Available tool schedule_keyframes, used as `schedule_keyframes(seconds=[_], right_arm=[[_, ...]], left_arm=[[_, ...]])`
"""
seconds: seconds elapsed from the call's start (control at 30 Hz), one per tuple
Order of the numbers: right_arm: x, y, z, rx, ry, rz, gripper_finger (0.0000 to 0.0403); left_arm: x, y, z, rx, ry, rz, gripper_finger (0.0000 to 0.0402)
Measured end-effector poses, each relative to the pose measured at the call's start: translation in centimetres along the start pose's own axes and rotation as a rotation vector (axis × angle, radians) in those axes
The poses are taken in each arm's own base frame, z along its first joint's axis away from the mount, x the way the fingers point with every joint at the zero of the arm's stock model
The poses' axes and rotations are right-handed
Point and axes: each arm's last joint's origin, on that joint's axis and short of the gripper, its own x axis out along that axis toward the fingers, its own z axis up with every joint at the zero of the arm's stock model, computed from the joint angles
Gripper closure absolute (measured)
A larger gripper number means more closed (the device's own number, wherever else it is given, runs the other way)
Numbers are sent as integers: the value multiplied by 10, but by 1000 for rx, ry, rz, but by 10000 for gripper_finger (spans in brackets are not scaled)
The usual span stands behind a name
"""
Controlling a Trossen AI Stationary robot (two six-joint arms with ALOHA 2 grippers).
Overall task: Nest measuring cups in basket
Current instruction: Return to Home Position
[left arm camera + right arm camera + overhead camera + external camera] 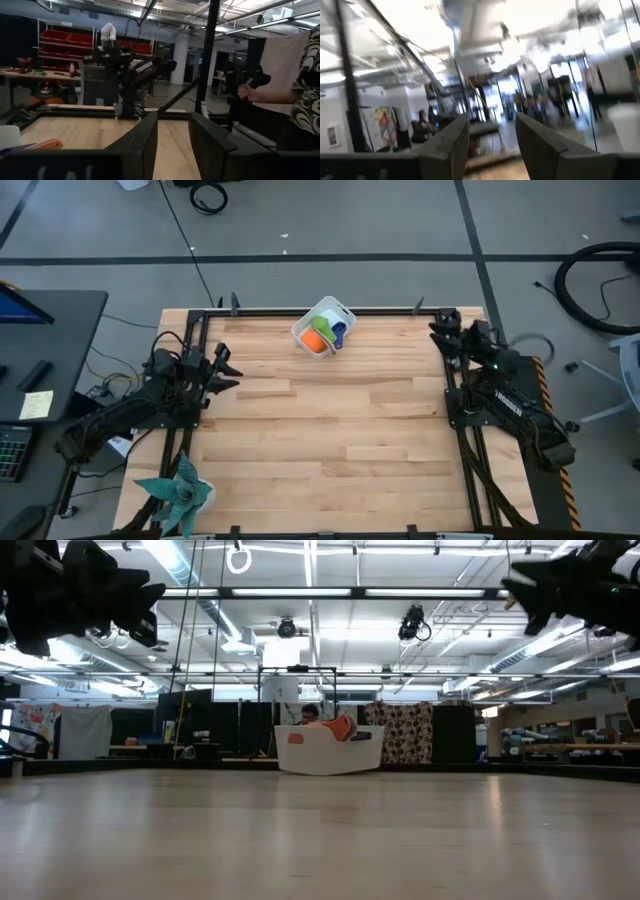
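Several measuring cups [322, 337] nested in basket [345, 313] at counter's [330, 440] far edge. Left claw [172, 116], right claw [491, 116] released, empty. Could knock basket off if swung low.

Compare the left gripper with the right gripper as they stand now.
The left gripper sits beside the table's left edge, mid-depth; the right gripper sits at the far right corner. The left one faces level across the table; the right one looks tilted up toward the ceiling. Both are open, empty and clear of the basket.
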Motion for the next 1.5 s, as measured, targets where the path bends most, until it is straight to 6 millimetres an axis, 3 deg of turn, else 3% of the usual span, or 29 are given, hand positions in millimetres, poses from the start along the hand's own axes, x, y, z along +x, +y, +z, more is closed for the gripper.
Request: schedule_keyframes(seconds=[0.13,0.27,0.4,0.7,1.27,1.5], right_arm=[[-1,14,9,-87,-51,106,238],[-2,14,8,-16,30,142,238],[-2,13,9,1,-9,113,238],[-2,13,5,237,100,148,238],[-3,14,5,239,129,161,238],[-7,30,10,169,108,196,238]], left_arm=[[0,0,0,-8,4,-5,287],[0,0,0,-40,5,-5,287],[0,0,-1,-59,6,-5,287],[0,0,-1,-58,5,-6,287],[0,0,0,-75,4,-5,287],[0,0,-1,-76,5,-5,287]])
